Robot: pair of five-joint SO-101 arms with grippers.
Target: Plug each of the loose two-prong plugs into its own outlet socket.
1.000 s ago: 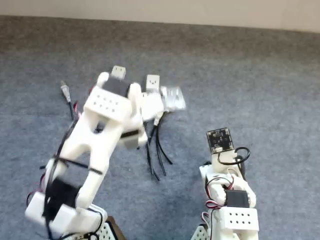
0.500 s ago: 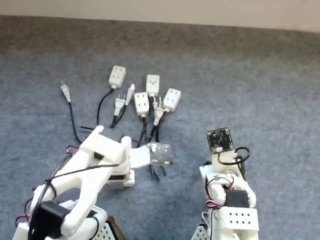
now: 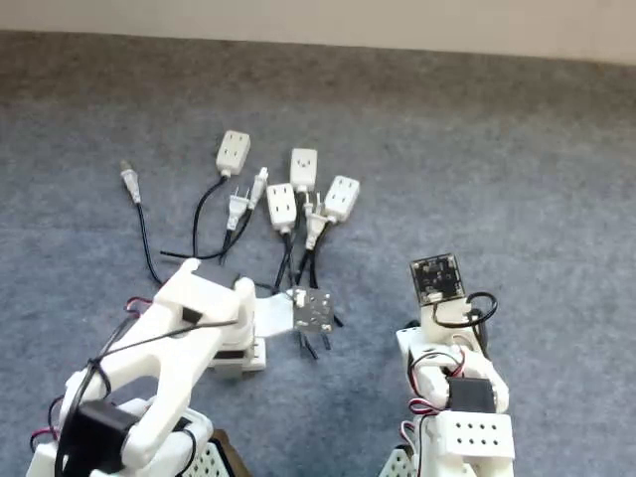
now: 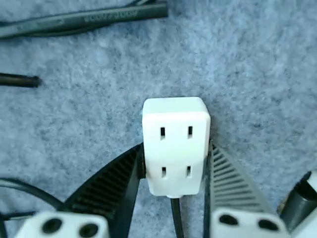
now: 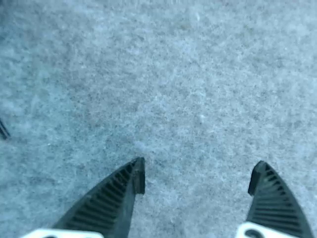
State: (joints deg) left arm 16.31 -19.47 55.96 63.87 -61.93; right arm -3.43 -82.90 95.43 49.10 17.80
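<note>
Nothing looks plugged in yet. The two-prong plugs (image 3: pixel 237 206) lie loose beyond the left end effector (image 4: pixel 174 148), and an outlet socket (image 4: pixel 176 121) sits within it; I cannot tell whether it is gripped. The right end effector (image 5: pixel 199 166) gapes wide and empty over the desk (image 5: pixel 198 74).

readable text: none could be made out in any view.
black cable (image 4: pixel 84 19): pale lettering ran along its sheath in the left wrist view, too small and faint to read.
outlet socket (image 4: pixel 175 144): its white face carried four slots, with no legible letters or numbers.
circuit board (image 3: pixel 437 278): seen from the high view atop an arm, it bore tiny pale marks, too small to read.
</note>
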